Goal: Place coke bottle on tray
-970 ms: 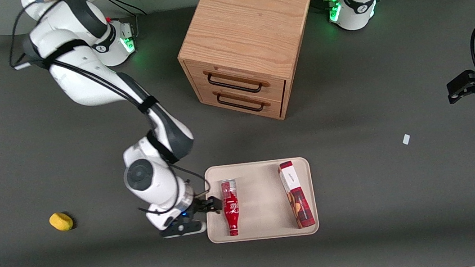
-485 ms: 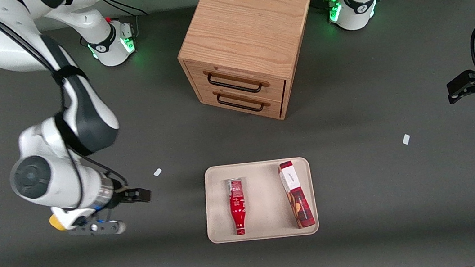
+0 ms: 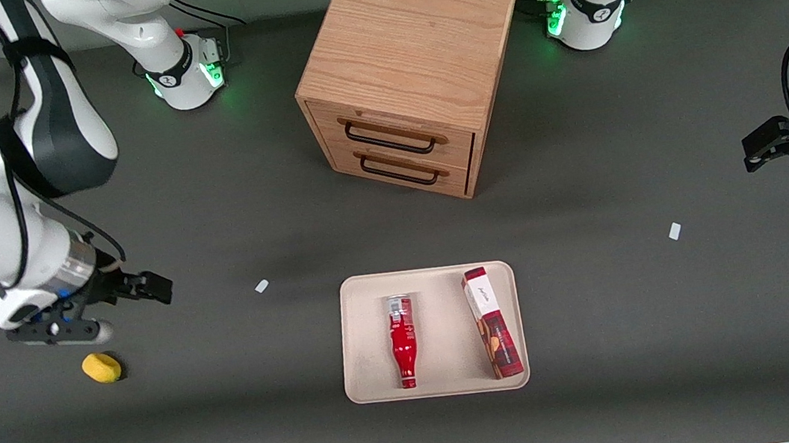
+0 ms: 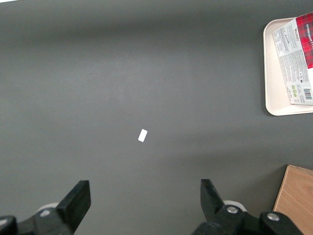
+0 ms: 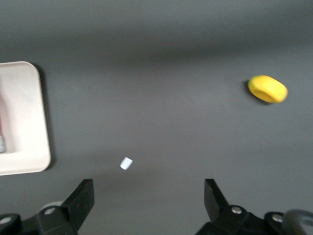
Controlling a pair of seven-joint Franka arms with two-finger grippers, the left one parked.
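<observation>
The coke bottle [image 3: 403,341], slim and red with a silver-grey base end, lies on its side on the cream-beige tray [image 3: 364,345], neck pointing toward the front camera. A red-and-white box [image 3: 492,322] lies on the same tray beside it. My right gripper [image 3: 146,286] is open and empty, raised above the table toward the working arm's end, well away from the tray. In the right wrist view the gripper [image 5: 149,198] has its jaws wide apart over bare table, with a corner of the tray [image 5: 24,117] in sight.
A wooden two-drawer cabinet [image 3: 413,68] stands farther from the front camera than the tray. A yellow object [image 3: 101,367] lies near my gripper and shows in the right wrist view [image 5: 267,88]. Small white scraps [image 3: 262,286] [image 3: 675,231] lie on the table.
My gripper has let go of the bottle and pulled away from the tray toward the working arm's end, rising. The bottle has rolled a little across the tray toward the box.
</observation>
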